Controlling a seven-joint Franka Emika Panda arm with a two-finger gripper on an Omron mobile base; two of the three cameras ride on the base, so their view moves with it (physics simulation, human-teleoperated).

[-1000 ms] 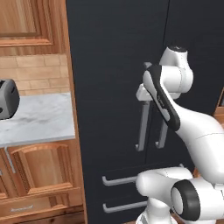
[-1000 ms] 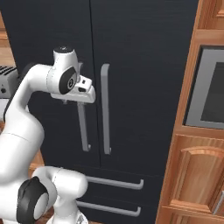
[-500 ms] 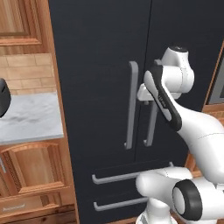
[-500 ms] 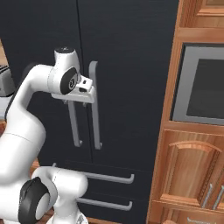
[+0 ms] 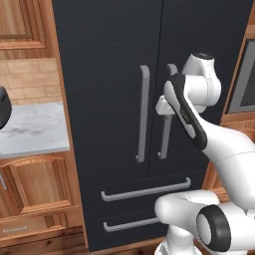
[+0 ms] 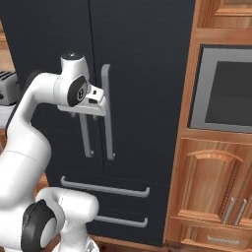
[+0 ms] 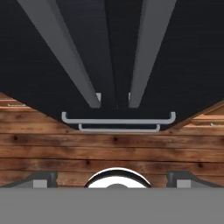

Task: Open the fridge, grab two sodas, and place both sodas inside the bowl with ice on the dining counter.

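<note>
Claw [image 7: 112,177] spread wide and empty, the arm faces the closed fridge [image 5: 109,60], its two bar handles [image 7: 65,48] at twelve o'clock. Closing between the paired bars, not around one, would likely miss the door.

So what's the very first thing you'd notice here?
The big dark fridge, shut, fills the middle, with two tall grey handles side by side on its doors. The white arm reaches up from below, its gripper open right at those handles. To the right a grey oven window sits in wooden cabinets.
</note>
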